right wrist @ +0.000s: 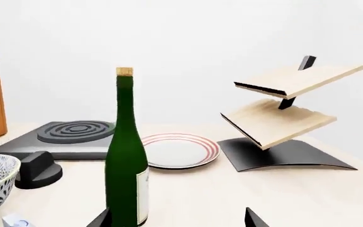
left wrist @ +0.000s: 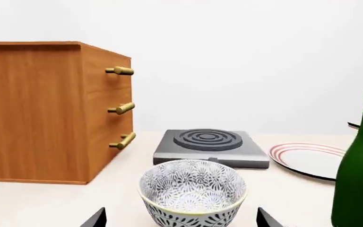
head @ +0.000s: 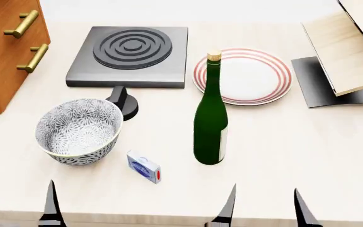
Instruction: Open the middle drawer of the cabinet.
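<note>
So your left gripper (head: 17,203) sits low at the near table edge, fingertips spread wide, nothing between them. Your right gripper (head: 264,205) is at the same near edge, also spread wide and empty.

Just ahead of the left gripper is the patterned bowl (left wrist: 193,193), upright, not touched by the fingertips. Between your two grippers and slightly ahead lies a small blue-and-white box (head: 143,166), flat on the table (head: 307,156). Ahead of the right gripper and a bit to its left stands the green bottle (right wrist: 126,161), upright, cork on top.

Past the bowl there's a black knob (head: 123,101) touching the front of the grey hotplate (head: 130,56). Beyond the bottle is the red-rimmed plate (head: 247,75), beside the hotplate. Further out, to the right of your right gripper, is the pale wooden rack (right wrist: 285,106) on its dark base, shelves slanted.

The cabinet (left wrist: 43,111) stands well ahead and to the left of your left gripper, well apart from both grippers. The left wrist view shows three brass handles stacked on its front; the middle drawer (left wrist: 102,109) looks flush with the fronts above and below it, its handle (left wrist: 122,108) untouched. Head view shows only two handles at the corner.
</note>
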### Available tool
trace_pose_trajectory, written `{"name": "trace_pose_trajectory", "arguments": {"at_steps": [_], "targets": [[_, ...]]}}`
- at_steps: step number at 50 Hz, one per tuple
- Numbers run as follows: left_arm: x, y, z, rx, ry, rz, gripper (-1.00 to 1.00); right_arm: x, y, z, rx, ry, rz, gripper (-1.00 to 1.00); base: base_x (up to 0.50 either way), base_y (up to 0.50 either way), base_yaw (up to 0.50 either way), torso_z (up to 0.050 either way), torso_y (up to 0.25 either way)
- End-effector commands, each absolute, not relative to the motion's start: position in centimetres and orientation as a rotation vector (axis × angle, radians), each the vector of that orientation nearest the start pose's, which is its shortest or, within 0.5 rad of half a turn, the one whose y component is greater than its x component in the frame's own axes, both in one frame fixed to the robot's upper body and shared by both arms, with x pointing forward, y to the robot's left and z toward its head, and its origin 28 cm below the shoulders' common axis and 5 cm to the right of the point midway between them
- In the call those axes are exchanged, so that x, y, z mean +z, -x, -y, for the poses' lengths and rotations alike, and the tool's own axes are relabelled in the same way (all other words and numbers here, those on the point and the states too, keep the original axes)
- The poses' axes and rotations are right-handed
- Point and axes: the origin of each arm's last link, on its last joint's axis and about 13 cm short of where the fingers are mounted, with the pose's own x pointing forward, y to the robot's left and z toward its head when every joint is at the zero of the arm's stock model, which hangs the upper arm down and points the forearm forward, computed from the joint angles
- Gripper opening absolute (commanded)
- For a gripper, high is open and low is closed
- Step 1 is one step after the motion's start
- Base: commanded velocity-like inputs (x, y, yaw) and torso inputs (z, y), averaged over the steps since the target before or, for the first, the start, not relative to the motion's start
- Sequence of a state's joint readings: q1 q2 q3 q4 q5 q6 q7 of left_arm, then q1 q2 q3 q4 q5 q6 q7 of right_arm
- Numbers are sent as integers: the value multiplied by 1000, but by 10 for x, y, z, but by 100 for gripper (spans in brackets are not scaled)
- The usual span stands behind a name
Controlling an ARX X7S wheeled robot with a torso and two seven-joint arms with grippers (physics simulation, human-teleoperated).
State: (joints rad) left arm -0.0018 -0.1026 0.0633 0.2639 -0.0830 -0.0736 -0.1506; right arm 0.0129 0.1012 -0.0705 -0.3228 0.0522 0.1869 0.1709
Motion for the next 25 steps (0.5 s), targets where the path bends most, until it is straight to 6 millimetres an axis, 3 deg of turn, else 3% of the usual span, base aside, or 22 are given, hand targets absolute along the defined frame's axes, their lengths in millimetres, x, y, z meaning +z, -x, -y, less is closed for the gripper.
{"name": "trace_pose_trajectory", "arguments": {"at_steps": [1, 10, 25], "targets": [[107, -205, -211, 50, 27, 303, 100, 118, -198, 97, -87, 66, 257, 100, 0, 0, 0, 0, 0], [151, -186, -212, 51, 37, 413, 100, 154, -181, 90, -94, 62, 355, 100, 0, 0, 0, 0, 0], [179, -167, -215, 64, 45, 491, 100, 170, -167, 85, -123, 116, 450, 100, 0, 0, 0, 0, 0]]}}
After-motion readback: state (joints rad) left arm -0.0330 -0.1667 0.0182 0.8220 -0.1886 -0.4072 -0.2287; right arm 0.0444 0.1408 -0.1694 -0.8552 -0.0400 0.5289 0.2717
